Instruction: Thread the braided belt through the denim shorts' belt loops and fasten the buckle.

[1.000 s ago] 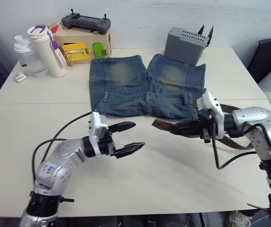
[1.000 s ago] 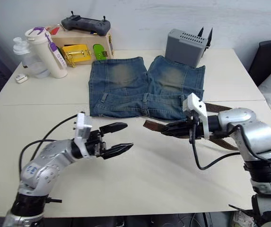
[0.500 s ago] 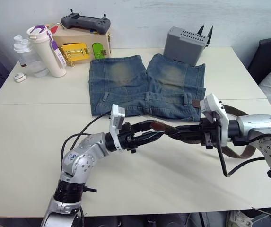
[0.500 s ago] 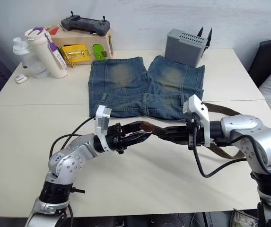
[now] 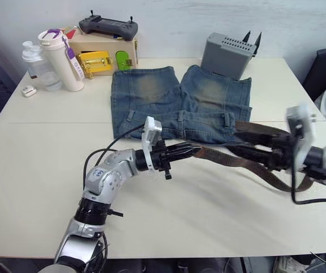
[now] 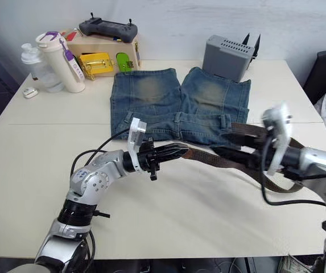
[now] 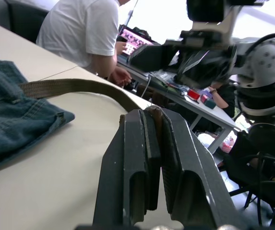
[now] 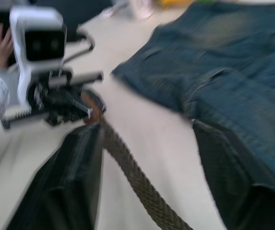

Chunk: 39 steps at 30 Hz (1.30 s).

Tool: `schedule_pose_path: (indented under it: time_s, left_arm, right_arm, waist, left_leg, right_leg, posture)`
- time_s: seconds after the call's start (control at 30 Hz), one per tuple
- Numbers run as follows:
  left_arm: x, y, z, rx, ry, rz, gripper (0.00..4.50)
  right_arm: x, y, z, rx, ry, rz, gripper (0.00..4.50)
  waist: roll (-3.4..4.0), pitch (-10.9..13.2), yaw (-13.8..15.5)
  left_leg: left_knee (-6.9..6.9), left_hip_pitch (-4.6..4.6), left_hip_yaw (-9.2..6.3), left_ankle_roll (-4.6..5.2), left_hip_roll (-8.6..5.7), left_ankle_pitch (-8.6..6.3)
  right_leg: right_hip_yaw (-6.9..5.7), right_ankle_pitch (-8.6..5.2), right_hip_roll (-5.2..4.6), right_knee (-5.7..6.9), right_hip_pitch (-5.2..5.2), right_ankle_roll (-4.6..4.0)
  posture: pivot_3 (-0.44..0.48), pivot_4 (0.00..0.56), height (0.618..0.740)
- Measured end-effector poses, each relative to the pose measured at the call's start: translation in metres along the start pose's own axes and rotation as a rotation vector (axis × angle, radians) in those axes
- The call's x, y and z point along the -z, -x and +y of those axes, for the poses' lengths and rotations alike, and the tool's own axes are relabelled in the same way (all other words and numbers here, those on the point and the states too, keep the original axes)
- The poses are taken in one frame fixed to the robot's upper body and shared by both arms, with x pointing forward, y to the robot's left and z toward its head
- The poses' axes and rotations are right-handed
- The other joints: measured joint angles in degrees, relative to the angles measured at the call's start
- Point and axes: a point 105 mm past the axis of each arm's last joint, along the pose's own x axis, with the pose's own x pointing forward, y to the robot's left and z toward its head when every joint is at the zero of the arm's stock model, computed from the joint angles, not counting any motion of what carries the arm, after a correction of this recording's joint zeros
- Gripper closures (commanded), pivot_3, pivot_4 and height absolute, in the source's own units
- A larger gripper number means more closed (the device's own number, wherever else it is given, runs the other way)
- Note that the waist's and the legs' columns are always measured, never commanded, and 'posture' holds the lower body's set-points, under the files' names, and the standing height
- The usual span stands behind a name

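While the left gripper (image 5: 188, 152) clamps the braided belt (image 5: 231, 158) tip for threading beside the denim shorts (image 5: 180, 102), the right gripper (image 5: 248, 152) gapes wide.

The left gripper (image 5: 186, 152) was closed on the tip of the belt (image 5: 231, 160), fingertips pointing toward the right gripper (image 5: 248, 149). From those fingertips the belt ran on to the right gripper, whose fingers stood apart with the strap passing below them, then looped back behind them toward the shorts (image 5: 181, 102). The shorts lay flat on the table (image 5: 32, 170) just beyond both sets of fingers, waistband edge nearest them, apart from the left fingertips.
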Motion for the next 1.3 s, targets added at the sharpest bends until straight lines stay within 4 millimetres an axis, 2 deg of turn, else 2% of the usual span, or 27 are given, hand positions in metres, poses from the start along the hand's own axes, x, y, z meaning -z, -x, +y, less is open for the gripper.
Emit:
schedule_pose_path:
  time_s: [0.07, 0.13, 0.2, 0.27, 0.33, 0.43, 0.5, 0.63, 0.8, 1.0, 1.03, 1.07, 1.13, 1.3]
  left_arm:
    - [-0.005, -0.008, 0.002, 0.005, 0.009, -0.01, 4.5]
    - [-0.008, -0.014, 0.002, 0.013, 0.015, -0.013, 4.5]
    - [-0.008, -0.015, 0.003, 0.02, 0.025, -0.012, 4.5]
    - [-0.006, -0.014, 0.003, 0.033, 0.051, 0.001, 4.5]
    - [-0.007, -0.013, 0.003, 0.043, 0.069, 0.009, 4.5]
    - [-0.01, -0.01, -0.009, 0.112, 0.12, 0.032, 4.5]
    - [-0.015, -0.004, -0.016, 0.131, 0.142, 0.048, 4.5]
    - [-0.019, 0.007, -0.013, 0.082, 0.163, 0.064, 4.5]
    - [-0.014, 0.02, -0.005, 0.002, 0.188, 0.081, 4.5]
    - [-0.012, 0.022, -0.004, -0.045, 0.179, 0.081, 4.5]
    - [-0.011, 0.023, -0.003, -0.056, 0.18, 0.077, 4.5]
    - [-0.011, 0.023, -0.002, -0.072, 0.183, 0.072, 4.5]
    - [-0.012, 0.023, 0.0, -0.086, 0.184, 0.06, 4.5]
    - [-0.024, 0.026, 0.005, -0.122, 0.188, 0.001, 4.5]
  right_arm:
    - [0.003, 0.016, 0.004, 0.044, -0.121, -0.116, 0.09]
    - [0.021, 0.026, 0.013, 0.07, -0.233, -0.155, 0.09]
    - [0.049, 0.034, 0.02, 0.123, -0.323, -0.118, 0.09]
    - [0.077, 0.031, 0.036, 0.13, -0.415, -0.096, 0.09]
    - [0.09, 0.019, 0.051, 0.095, -0.463, -0.098, 0.09]
    - [0.086, -0.001, 0.054, 0.092, -0.475, -0.203, 0.09]
    - [0.088, -0.016, 0.056, 0.086, -0.493, -0.243, 0.09]
    - [0.091, -0.034, 0.054, 0.098, -0.482, -0.256, 0.09]
    - [0.076, -0.053, 0.053, 0.066, -0.467, -0.311, 0.09]
    - [0.071, -0.057, 0.053, 0.04, -0.479, -0.332, 0.09]
    - [0.072, -0.057, 0.053, 0.038, -0.488, -0.332, 0.59]
    - [0.075, -0.056, 0.051, 0.04, -0.498, -0.327, 0.87]
    - [0.079, -0.054, 0.049, 0.047, -0.504, -0.316, 0.87]
    - [0.104, -0.047, 0.047, 0.074, -0.556, -0.253, 0.87]
  waist:
    - [-0.04, -0.02, 0.23]
    - [-0.02, -0.03, 0.33]
    - [0.02, -0.05, 0.08]
    - [0.01, -0.05, -0.44]
    - [0.01, -0.05, -1.46]
    - [-0.04, -0.05, -1.9]
    - [-0.01, -0.06, -1.71]
    - [-0.02, -0.05, -1.48]
    - [-0.03, -0.05, -1.49]
    - [-0.03, -0.05, -1.48]
    - [-0.03, -0.05, -1.48]
    - [-0.03, -0.05, -1.48]
    - [-0.03, -0.05, -1.47]
    - [-0.03, -0.05, -1.63]
  left_leg:
    - [0.0, -0.06, -0.12, 0.01, 0.04, 0.0]
    - [-0.03, -0.24, -0.14, 0.01, 0.03, 0.0]
    - [-0.02, -0.3, -0.07, 0.01, 0.01, 0.01]
    - [0.02, -0.29, -0.04, -0.01, 0.1, 0.01]
    - [0.03, -0.24, -0.01, 0.0, 0.07, 0.01]
    - [-0.07, 0.04, 0.06, -0.02, 0.12, 0.01]
    - [-0.18, 0.12, 0.07, -0.38, 0.12, 0.18]
    - [-0.18, 0.11, 0.1, -0.43, 0.13, 0.17]
    - [-0.16, 0.11, 0.12, -0.42, 0.12, 0.17]
    - [-0.14, 0.11, 0.12, -0.41, 0.12, 0.16]
    - [-0.14, 0.11, 0.12, -0.4, 0.12, 0.15]
    - [-0.14, 0.11, 0.12, -0.39, 0.12, 0.15]
    - [-0.15, 0.11, 0.13, -0.38, 0.12, 0.15]
    - [-0.17, 0.11, 0.16, -0.37, 0.13, 0.14]
  right_leg:
    - [-0.05, -0.02, 0.08, -0.06, 0.03, 0.03]
    - [-0.05, -0.04, 0.11, -0.07, -0.09, 0.07]
    - [0.02, -0.06, 0.11, -0.08, -0.13, 0.13]
    - [0.09, -0.06, 0.22, -0.08, -0.14, 0.14]
    - [0.23, 0.0, 0.21, 0.02, -0.16, 0.24]
    - [0.45, 0.09, 0.33, 0.06, -0.09, 0.28]
    - [0.56, 0.03, 0.42, 0.07, -0.09, 0.23]
    - [0.64, -0.04, 0.44, 0.04, -0.1, 0.19]
    - [0.68, -0.04, 0.42, 0.04, -0.1, 0.2]
    - [0.68, -0.04, 0.41, 0.06, -0.1, 0.19]
    - [0.69, -0.04, 0.41, 0.06, -0.09, 0.19]
    - [0.69, -0.04, 0.41, 0.06, -0.09, 0.19]
    - [0.69, -0.04, 0.41, 0.06, -0.1, 0.19]
    - [0.71, -0.04, 0.44, 0.05, -0.11, 0.19]
  posture:
    - [0.0, 0.15, 0.736]
    - [0.0, 0.15, 0.736]
    - [0.0, 0.15, 0.736]
    - [0.0, 0.15, 0.736]
    - [0.0, 0.15, 0.736]
    - [0.0, 0.15, 0.736]
    - [0.0, 0.15, 0.736]
    - [0.0, 0.15, 0.736]
    - [0.0, 0.15, 0.736]
    - [0.0, 0.15, 0.736]
    - [0.0, 0.15, 0.736]
    - [0.0, 0.15, 0.736]
    - [0.0, 0.15, 0.736]
    - [0.0, 0.15, 0.736]
